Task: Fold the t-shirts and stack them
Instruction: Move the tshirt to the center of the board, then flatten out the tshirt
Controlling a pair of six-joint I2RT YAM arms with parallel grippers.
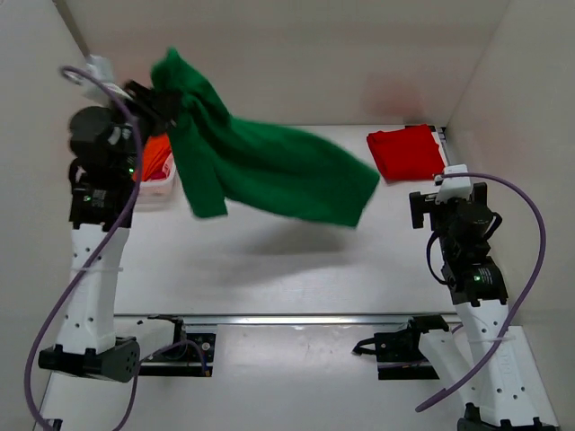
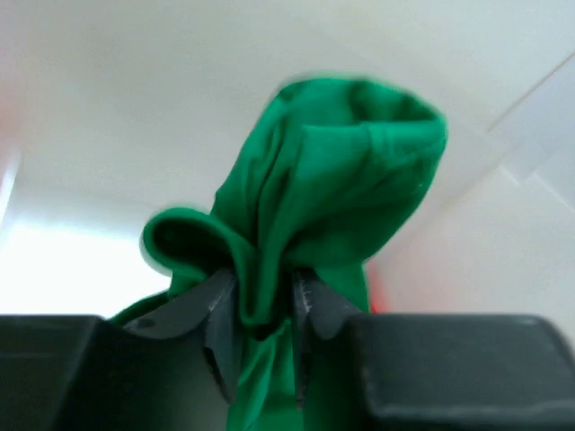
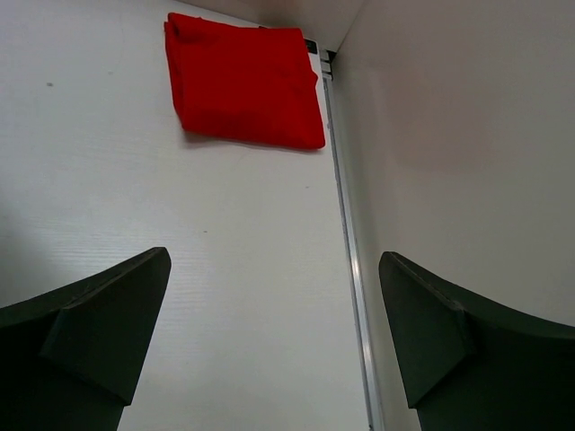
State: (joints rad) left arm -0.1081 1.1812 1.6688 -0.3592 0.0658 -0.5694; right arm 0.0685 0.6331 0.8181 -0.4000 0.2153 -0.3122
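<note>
My left gripper (image 1: 160, 94) is raised at the back left and is shut on a bunched part of the dark green t-shirt (image 1: 269, 166). The shirt hangs in the air, streaming out to the right above the table. In the left wrist view the green cloth (image 2: 332, 180) bulges out between the fingers (image 2: 216, 314). A folded red t-shirt (image 1: 406, 151) lies at the back right corner; it also shows in the right wrist view (image 3: 243, 81). My right gripper (image 3: 274, 305) is open and empty, held well above the table at the right side near the wall.
A white basket (image 1: 154, 184) with orange cloth (image 1: 154, 154) in it stands at the back left, behind my left arm. White walls enclose the table on three sides. A metal rail (image 3: 346, 251) runs along the right wall.
</note>
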